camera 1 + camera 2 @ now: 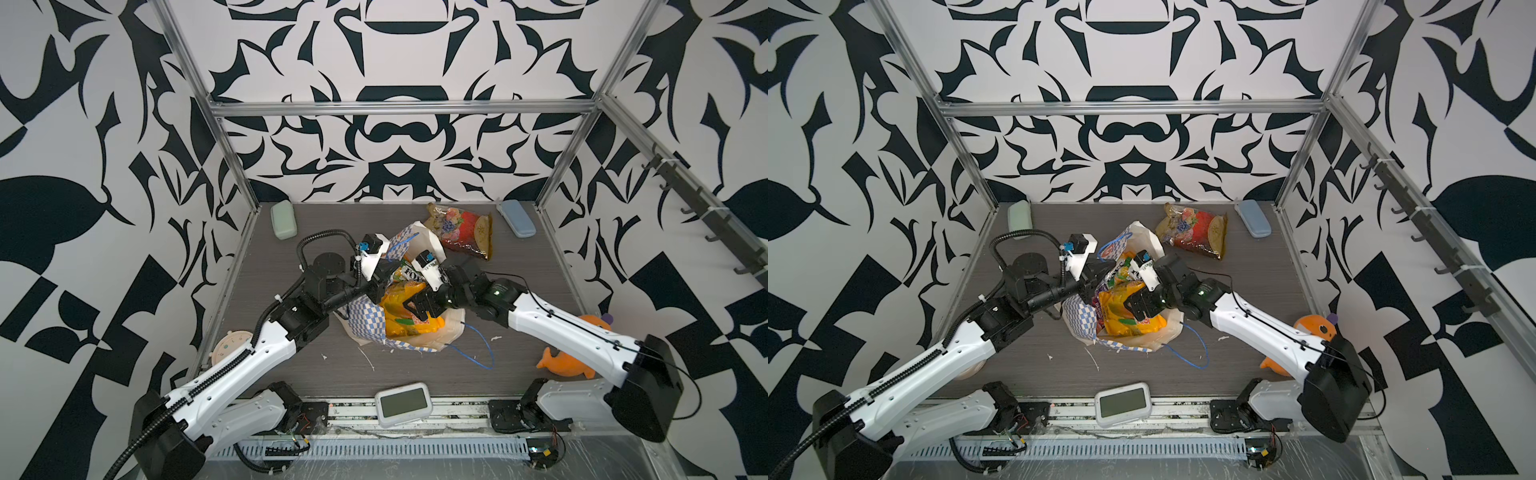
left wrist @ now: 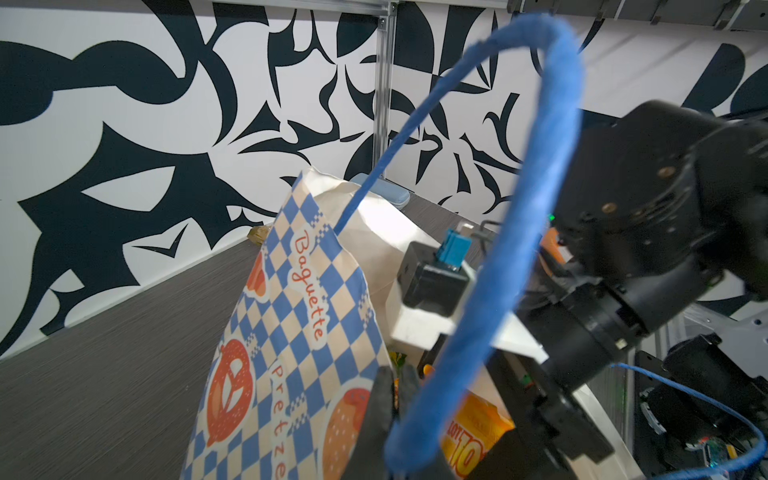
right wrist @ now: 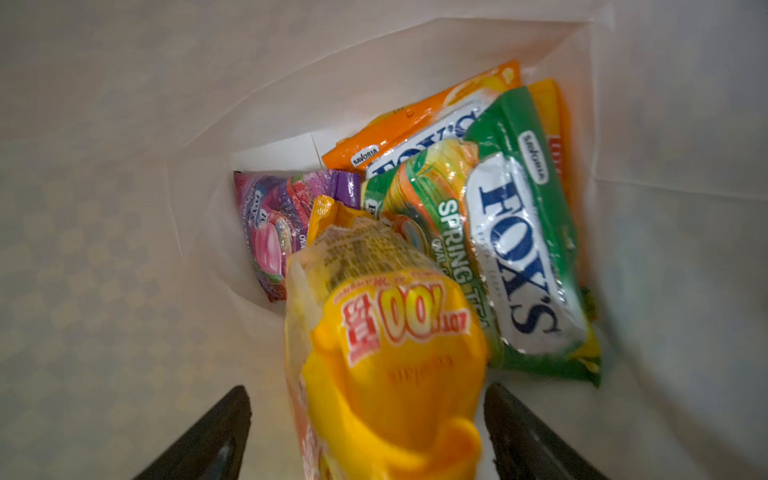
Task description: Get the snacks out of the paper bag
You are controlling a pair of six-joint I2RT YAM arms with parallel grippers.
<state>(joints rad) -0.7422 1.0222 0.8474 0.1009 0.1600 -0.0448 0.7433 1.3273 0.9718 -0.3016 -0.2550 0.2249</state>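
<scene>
The paper bag [image 1: 365, 322] [image 1: 1079, 316] stands upright mid-table, mouth facing up. My left gripper [image 1: 383, 275] [image 2: 392, 384] is shut on the bag's checkered rim [image 2: 307, 332], holding the mouth up. My right gripper [image 1: 415, 308] [image 3: 368, 395] is open inside the mouth, its fingers apart on either side of a yellow snack packet [image 3: 386, 353] [image 1: 405, 322] with gaps showing. Deeper in the bag lie a green FOX'S packet [image 3: 519, 249], an orange one [image 3: 415, 120] and a purple one [image 3: 270, 224]. A red-gold fruit-print packet [image 1: 461, 230] [image 1: 1196, 232] lies on the table behind the bag.
A green case [image 1: 284, 219] and a blue case [image 1: 516, 218] sit at the back corners. An orange plush [image 1: 565, 361] lies under my right arm, a white screen device [image 1: 402, 404] at the front edge, a round timer [image 1: 228, 345] at the left. One blue cord handle [image 1: 478, 345] trails on the table.
</scene>
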